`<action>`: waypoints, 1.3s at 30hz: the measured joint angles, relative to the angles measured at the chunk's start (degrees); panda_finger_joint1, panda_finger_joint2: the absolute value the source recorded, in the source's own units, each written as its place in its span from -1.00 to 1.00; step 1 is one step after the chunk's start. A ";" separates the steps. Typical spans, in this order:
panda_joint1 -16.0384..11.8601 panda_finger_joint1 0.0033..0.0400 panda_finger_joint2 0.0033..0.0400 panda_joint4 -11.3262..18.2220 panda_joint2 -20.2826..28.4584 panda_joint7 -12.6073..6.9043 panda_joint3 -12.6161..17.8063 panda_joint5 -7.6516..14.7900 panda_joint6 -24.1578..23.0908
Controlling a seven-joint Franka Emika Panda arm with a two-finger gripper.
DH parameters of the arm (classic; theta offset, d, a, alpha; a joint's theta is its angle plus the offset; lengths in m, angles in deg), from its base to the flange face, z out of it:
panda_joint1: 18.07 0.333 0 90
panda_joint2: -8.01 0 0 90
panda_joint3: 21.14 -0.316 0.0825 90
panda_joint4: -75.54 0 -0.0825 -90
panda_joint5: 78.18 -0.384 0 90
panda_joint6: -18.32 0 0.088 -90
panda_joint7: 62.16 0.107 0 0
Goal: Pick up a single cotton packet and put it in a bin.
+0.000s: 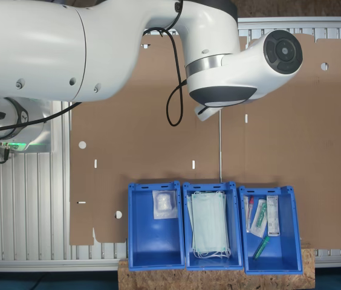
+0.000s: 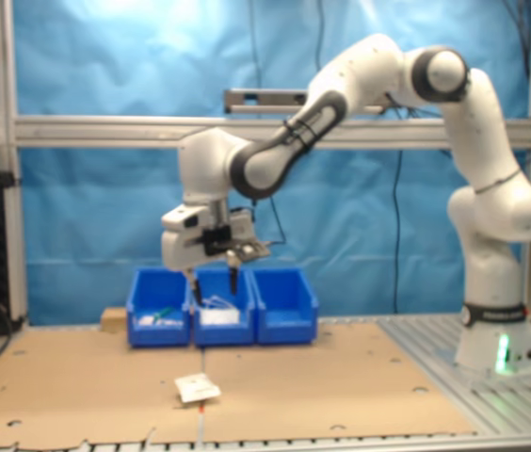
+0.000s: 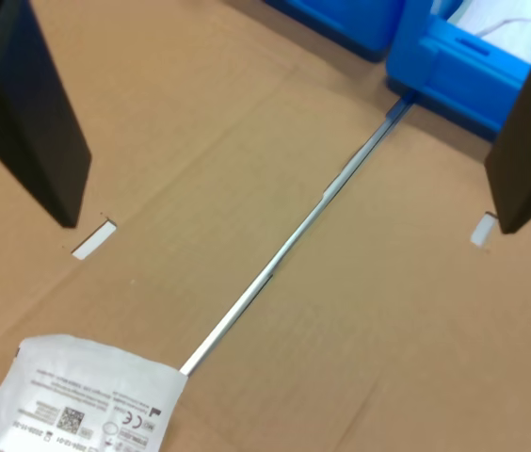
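— One cotton packet [image 2: 197, 388] flat on the cardboard sheet [image 2: 341, 377], near the sheet's front edge in the second exterior view.
— Another one anywhere?
— Lying inside a blue bin [image 1: 156, 226], at the first exterior view's left of the bin row.
— And the claw [image 2: 214, 273]?
— Hanging above the cardboard, fingers [image 3: 30, 113] spread apart, gripping nothing, well above the loose packet.
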 joint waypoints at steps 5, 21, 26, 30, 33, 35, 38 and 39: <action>0.00 1.00 1.00 1.67 -0.30 0.00 0.00 -0.27 -3.45; -0.02 1.00 1.00 1.92 -5.52 0.00 -0.11 -3.61 -12.17; -0.02 1.00 1.00 1.73 -7.80 0.00 -0.23 -4.54 -14.32; -0.04 1.00 1.00 1.29 -9.70 0.00 -0.43 -5.21 -15.95; -0.06 1.00 1.00 0.70 -11.14 0.00 -0.66 -5.75 -17.04; -0.07 1.00 1.00 0.21 -12.07 0.00 -0.84 -6.10 -17.68; -0.07 1.00 1.00 -0.69 -13.46 0.00 -1.13 -6.57 -18.48; -0.09 1.00 1.00 -1.33 -14.36 0.00 -1.36 -6.77 -18.94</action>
